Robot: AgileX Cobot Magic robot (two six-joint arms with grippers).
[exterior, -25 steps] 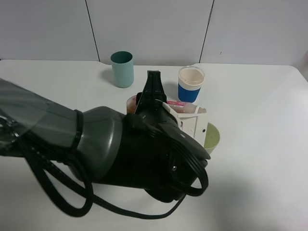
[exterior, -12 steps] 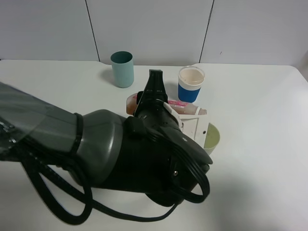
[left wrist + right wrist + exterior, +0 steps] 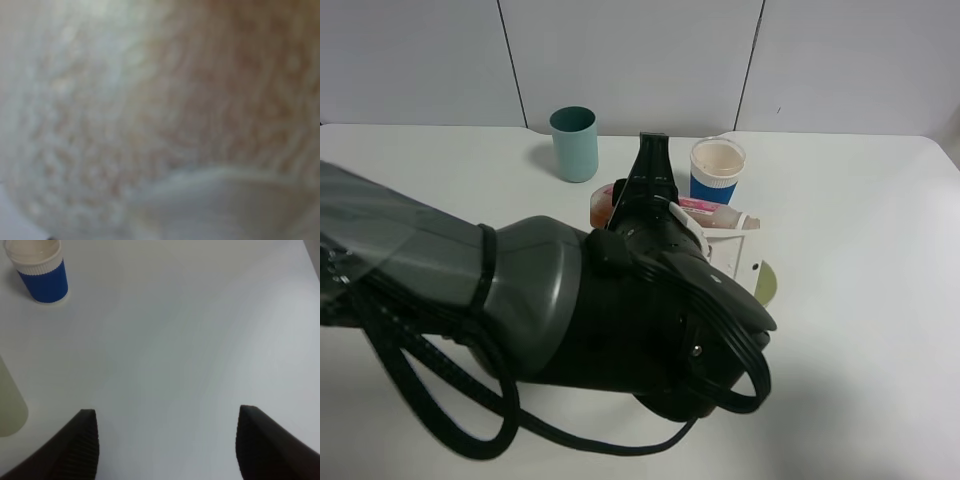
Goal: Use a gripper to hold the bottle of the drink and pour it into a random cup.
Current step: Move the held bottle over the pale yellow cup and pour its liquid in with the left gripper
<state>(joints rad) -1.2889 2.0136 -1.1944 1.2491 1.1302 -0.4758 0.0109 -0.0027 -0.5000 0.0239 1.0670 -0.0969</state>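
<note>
My left gripper [image 3: 712, 232], a white claw on the bulky black arm, is shut on the bottle [image 3: 708, 210]. The bottle is tipped on its side, its neck pointing right above the yellowish-green cup [image 3: 766, 283]. The arm hides most of the cup. Brown drink [image 3: 602, 208] shows at the bottle's raised base. The left wrist view is a blur of clear plastic and brown drink [image 3: 240, 75] right against the lens. My right gripper [image 3: 167, 450] is open and empty above bare table, with the cup's side [image 3: 10, 410] at the frame's edge.
A teal cup [image 3: 574, 143] stands at the back left. A white cup with a blue sleeve [image 3: 716, 174] stands just behind the bottle and also shows in the right wrist view [image 3: 40, 270]. A black cable [image 3: 470, 420] loops below the left arm.
My left arm has shifted only slightly with the bottle, which is tipped about as before. The arm now covers more of the yellowish-green cup.
</note>
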